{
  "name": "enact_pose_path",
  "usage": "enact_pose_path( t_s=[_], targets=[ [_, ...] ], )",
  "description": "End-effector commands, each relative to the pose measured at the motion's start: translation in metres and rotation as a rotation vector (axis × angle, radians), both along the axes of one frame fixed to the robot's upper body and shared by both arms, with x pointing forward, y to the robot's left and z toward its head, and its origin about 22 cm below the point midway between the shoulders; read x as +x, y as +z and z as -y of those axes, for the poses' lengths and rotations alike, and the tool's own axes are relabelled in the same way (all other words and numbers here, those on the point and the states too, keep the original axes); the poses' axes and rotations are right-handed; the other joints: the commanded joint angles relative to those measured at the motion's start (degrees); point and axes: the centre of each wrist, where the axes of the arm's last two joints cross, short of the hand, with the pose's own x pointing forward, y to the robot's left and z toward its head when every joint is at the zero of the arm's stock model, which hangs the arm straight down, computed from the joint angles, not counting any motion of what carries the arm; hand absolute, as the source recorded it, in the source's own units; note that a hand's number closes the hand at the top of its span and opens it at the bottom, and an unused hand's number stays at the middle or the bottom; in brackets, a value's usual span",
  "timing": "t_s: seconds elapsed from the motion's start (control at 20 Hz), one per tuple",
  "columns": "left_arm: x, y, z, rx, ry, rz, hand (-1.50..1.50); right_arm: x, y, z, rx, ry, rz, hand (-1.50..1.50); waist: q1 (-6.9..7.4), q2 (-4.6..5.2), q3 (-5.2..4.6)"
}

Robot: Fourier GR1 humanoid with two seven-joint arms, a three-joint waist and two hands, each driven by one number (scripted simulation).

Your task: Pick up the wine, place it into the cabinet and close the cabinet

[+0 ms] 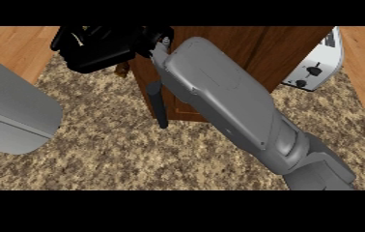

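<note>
My right forearm [235,110] crosses the view from the lower right to the upper left. Its black hand [100,47] is curled at the left side of the brown wooden cabinet [249,47]. A small brown piece of the wine bottle [122,70] sticks out under the hand; the hand hides the rest. The cabinet door [153,88] stands edge-on with a dark handle [161,111] below the hand. Of my left arm only a grey forearm [21,110] shows at the left edge, without its hand.
A white toaster [317,66] with two black knobs stands at the cabinet's right. The speckled stone counter [143,158] fills the lower half. Wooden floor [21,47] shows at the upper left and right corners.
</note>
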Motion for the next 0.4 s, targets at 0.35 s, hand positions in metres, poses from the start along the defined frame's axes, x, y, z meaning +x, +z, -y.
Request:
enact_pose_path(
  t_s=[0.35],
  targets=[
    [0.006,0.002,0.024,-0.047,-0.078,-0.033,-1.50,0.054,-0.025,0.084,0.026,-0.301,-0.051,1.50,-4.33,3.80,1.82]
  ],
)
